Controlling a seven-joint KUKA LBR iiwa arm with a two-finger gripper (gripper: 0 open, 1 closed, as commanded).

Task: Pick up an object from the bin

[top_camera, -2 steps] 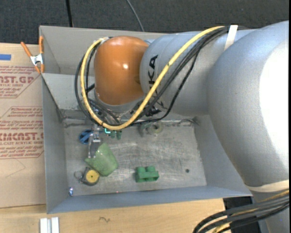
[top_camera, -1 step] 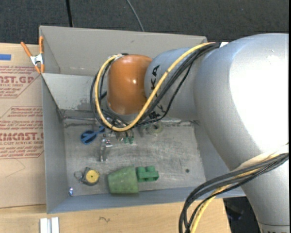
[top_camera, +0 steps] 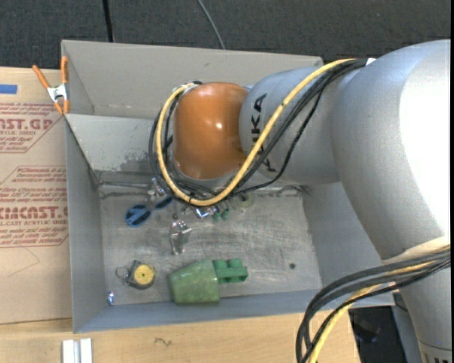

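Camera view: orange wrist cover [top_camera: 208,131] hangs over the back middle of the bin [top_camera: 83,225], so you can't tell whether the gripper is spread or pinching anything. Nearest candidates, as I judge it: small metal piece [top_camera: 179,235] mid-floor, and blue piece [top_camera: 138,215] toward the left wall. Green block [top_camera: 231,270] touches pale green lump [top_camera: 194,286] at the front wall, with yellow disc [top_camera: 142,276] front-left. Choose an isolated one, centre over it, descend straight.

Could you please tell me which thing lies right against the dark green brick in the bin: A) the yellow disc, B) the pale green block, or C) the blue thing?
B: the pale green block abuts the dark green brick; the yellow disc and the blue thing lie apart from it.
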